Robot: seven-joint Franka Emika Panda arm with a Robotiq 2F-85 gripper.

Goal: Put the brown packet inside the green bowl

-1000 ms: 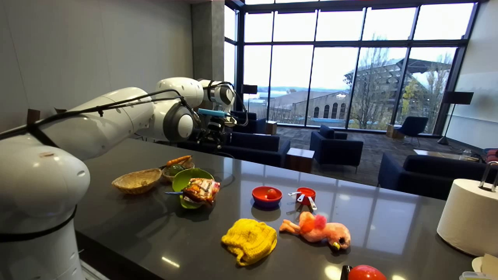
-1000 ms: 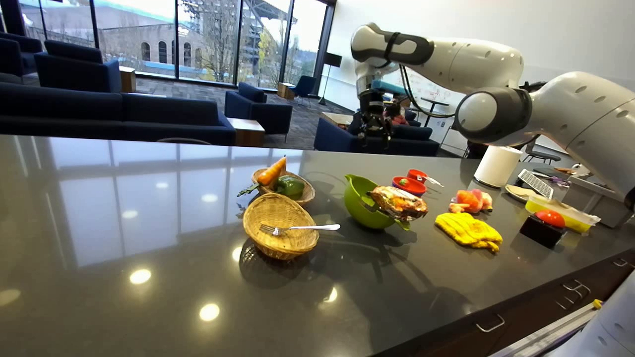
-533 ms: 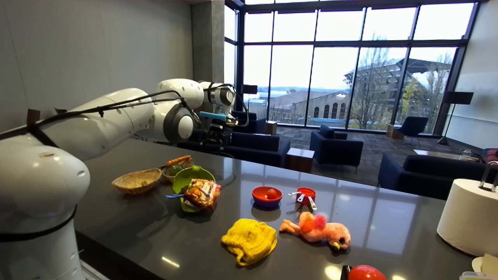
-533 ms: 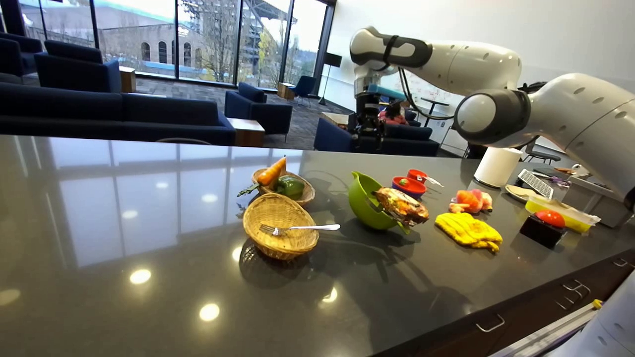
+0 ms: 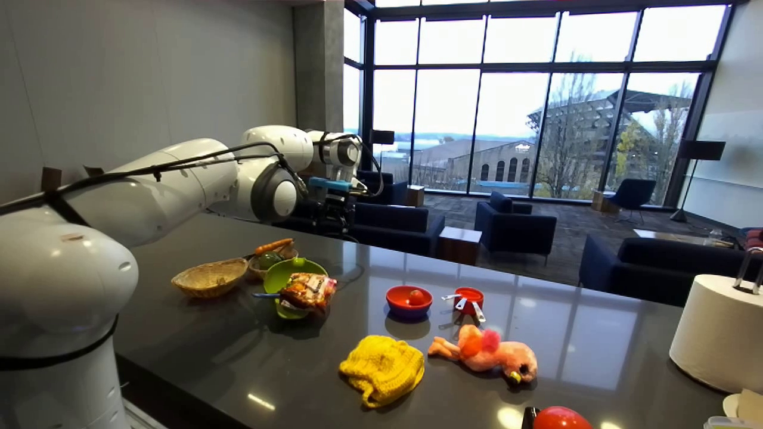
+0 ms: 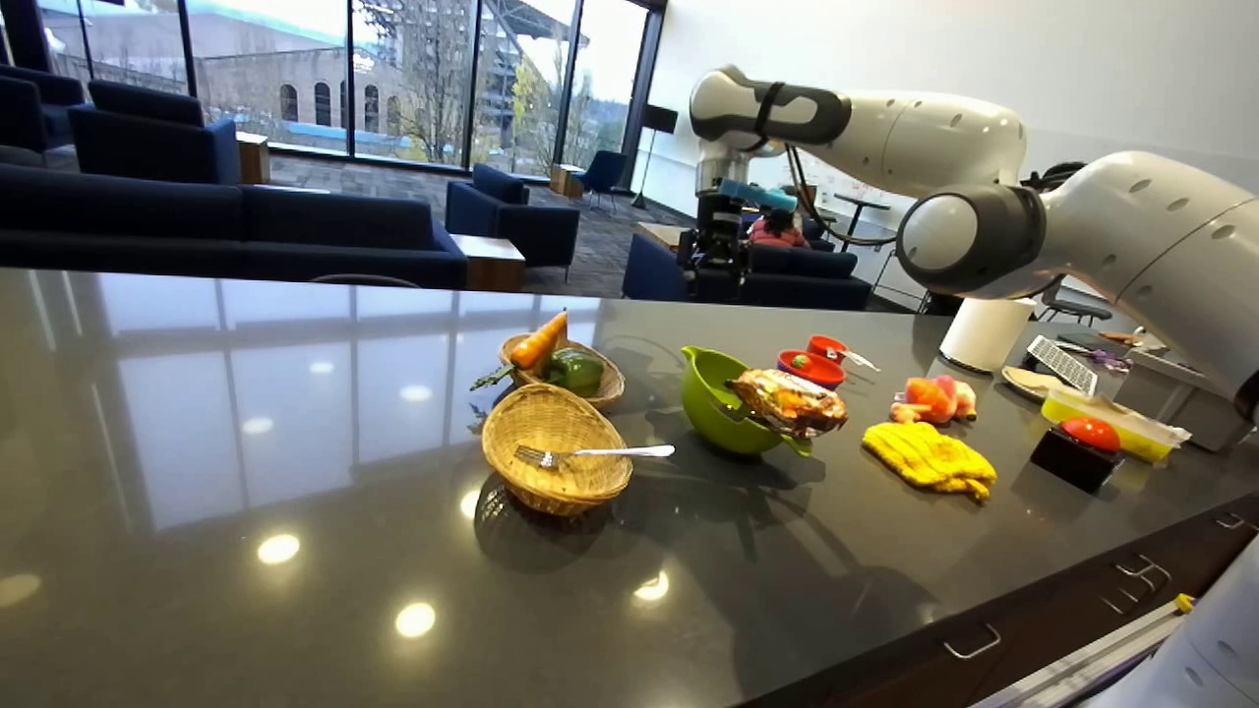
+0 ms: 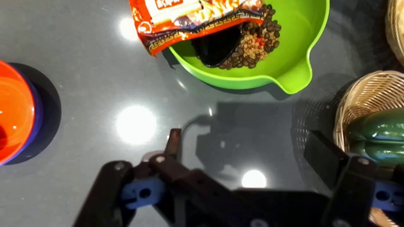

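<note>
The brown packet, shiny with orange and red print, rests across the rim of the green bowl in both exterior views, partly over the inside and partly overhanging. In the wrist view the packet lies over the upper left rim of the bowl. Dark beans, pale grains and a black spoon-like piece show inside the bowl. My gripper is open with nothing between its fingers, above the tabletop beside the bowl. It also shows in both exterior views, raised and apart from the packet.
A small basket with a carrot and green pepper is near my right finger. A larger basket holds a fork. A red bowl, red measuring cups, yellow cloth and pink plush toy stand on the counter.
The arm has lowered, and the gripper has shifted slightly, leftward in an exterior view. The green bowl and packet rocked slightly and are back near where they were a second ago.
</note>
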